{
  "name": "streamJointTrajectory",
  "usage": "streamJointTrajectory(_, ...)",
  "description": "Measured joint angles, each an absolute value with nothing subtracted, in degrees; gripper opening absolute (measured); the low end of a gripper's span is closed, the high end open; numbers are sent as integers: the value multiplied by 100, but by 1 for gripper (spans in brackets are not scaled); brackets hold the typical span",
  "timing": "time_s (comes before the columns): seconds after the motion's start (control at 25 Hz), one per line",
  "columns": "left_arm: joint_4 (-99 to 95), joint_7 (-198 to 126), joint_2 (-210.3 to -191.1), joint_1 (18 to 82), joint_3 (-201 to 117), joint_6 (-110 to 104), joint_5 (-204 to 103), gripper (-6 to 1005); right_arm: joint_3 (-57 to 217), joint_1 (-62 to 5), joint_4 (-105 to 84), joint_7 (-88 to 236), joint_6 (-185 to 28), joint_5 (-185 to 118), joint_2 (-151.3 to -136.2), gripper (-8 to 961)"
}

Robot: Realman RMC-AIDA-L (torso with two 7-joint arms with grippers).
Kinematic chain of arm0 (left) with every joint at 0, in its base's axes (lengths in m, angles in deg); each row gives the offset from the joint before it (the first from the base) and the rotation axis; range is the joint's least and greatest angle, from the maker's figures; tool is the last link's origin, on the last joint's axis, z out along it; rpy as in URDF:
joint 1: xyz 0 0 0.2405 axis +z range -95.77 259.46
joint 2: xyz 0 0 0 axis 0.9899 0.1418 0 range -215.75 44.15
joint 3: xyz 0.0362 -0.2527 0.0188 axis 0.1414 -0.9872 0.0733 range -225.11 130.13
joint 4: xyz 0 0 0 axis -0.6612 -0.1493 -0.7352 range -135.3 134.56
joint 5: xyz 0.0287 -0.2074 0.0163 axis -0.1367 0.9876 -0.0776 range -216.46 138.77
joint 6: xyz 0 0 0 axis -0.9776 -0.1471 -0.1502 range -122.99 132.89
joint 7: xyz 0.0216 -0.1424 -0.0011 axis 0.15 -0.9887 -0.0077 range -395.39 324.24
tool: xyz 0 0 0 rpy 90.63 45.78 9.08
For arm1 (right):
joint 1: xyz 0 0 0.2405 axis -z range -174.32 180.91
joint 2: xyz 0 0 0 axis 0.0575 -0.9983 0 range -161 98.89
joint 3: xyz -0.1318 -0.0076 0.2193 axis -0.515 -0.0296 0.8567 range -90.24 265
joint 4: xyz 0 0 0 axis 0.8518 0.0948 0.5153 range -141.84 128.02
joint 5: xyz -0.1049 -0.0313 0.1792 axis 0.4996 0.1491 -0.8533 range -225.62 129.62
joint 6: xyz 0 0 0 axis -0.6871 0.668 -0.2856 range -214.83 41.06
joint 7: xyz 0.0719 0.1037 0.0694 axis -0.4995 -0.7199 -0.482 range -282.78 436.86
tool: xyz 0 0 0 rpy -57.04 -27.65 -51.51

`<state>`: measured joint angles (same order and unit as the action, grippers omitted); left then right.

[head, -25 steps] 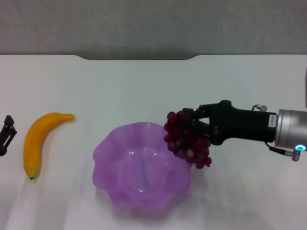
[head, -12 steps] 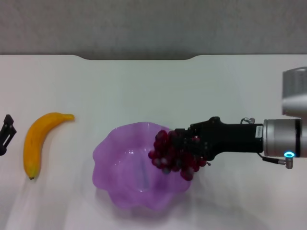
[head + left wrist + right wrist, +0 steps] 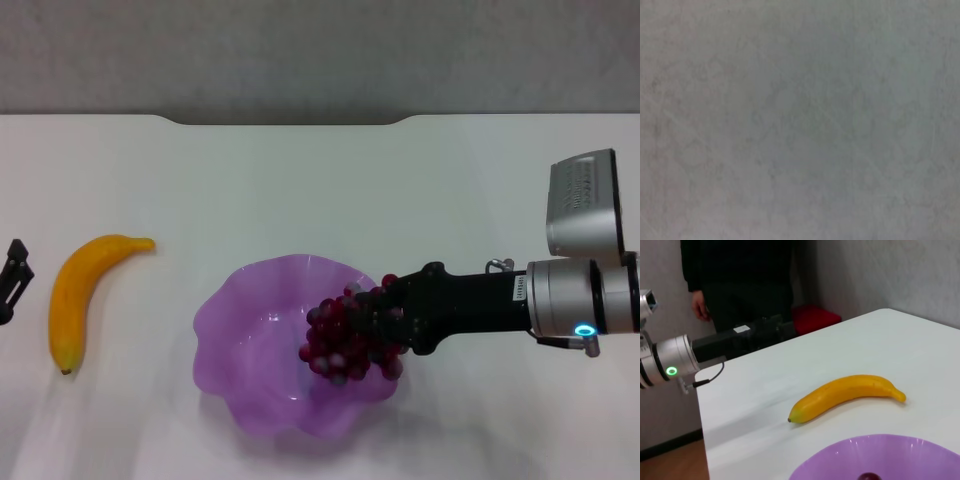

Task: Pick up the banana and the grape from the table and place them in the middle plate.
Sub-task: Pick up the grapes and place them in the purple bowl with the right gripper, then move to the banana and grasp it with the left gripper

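Purple middle plate (image 3: 240, 330) sits front-centre on the white table (image 3: 300, 190), and I see the right gripper (image 3: 385, 320) reaching in over its right rim from the right side. Fingers are clamped on the grape (image 3: 345, 335); the bunch hangs off the gripper tip, over the plate's right half, inside the rim line. I can't tell whether the grapes touch the plate floor. Banana (image 3: 80, 295) lies on the table well to the left of the plate, apart from it, dark tip toward me. Left gripper (image 3: 12, 280) is parked at the far left edge, just beside the banana, not touching; can't tell how its fingers stand. Right wrist view shows the banana (image 3: 847, 395) lying beyond the plate rim (image 3: 840, 452).
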<state>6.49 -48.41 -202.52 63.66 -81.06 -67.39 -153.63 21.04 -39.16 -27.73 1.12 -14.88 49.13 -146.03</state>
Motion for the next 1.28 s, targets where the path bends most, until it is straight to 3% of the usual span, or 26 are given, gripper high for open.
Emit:
streamJointTrajectory(0.64, 685, -4841, -20252, 6366, -8106, -6739, -15363, 893, 2080, -3945, -2791, 145, -1960, 4866, -14627, 351)
streamJointTrajectory(0.88, 685, -4841, -20252, 6366, -8106, -6738, -15363, 893, 2073, -4055, -2799, 153, -2096, 4866, -14628, 560)
streamJointTrajectory(1.08, 683, -4840, -20252, 6374, -8106, -6737, -15363, 892, 2108, -4045, -3094, 217, -2104, 4828, -14628, 794)
streamJointTrajectory(1.28, 679, -4840, -20248, 6413, -8106, -6729, -15362, 892, 2095, -3885, -3418, 415, -2006, 4420, -14615, 795)
